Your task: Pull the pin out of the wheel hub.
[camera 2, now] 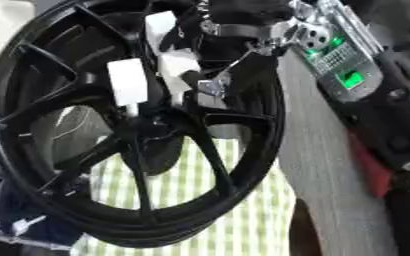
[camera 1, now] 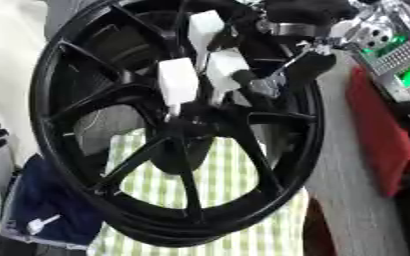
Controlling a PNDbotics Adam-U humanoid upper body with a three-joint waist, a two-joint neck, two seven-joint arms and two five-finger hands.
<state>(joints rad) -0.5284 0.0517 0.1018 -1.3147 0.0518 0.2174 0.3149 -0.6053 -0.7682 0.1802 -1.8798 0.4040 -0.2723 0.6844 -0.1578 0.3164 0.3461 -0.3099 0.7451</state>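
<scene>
Saw a thin pin [camera 1: 172, 107] just below the white block heads, at the middle of the black wheel hub [camera 1: 68, 65]. Seemed pinched by the curled right hand [camera 1: 287, 75]. Looked stiff, light and slippery. Best held near its top and pulled straight. Found no words to read.

— What do we have in the way at the middle of the big black spoked alloy wheel [camera 1: 169, 125]?

— Our right hand [camera 1: 235, 65] and white block-headed pegs crowd the hub; spokes fence it.

— Any free room?

— Gaps between spokes on the near side, over the green-checked cloth [camera 1: 217, 175]; grey table [camera 1: 348, 200] on the right, before the red block [camera 1: 383, 140].
</scene>
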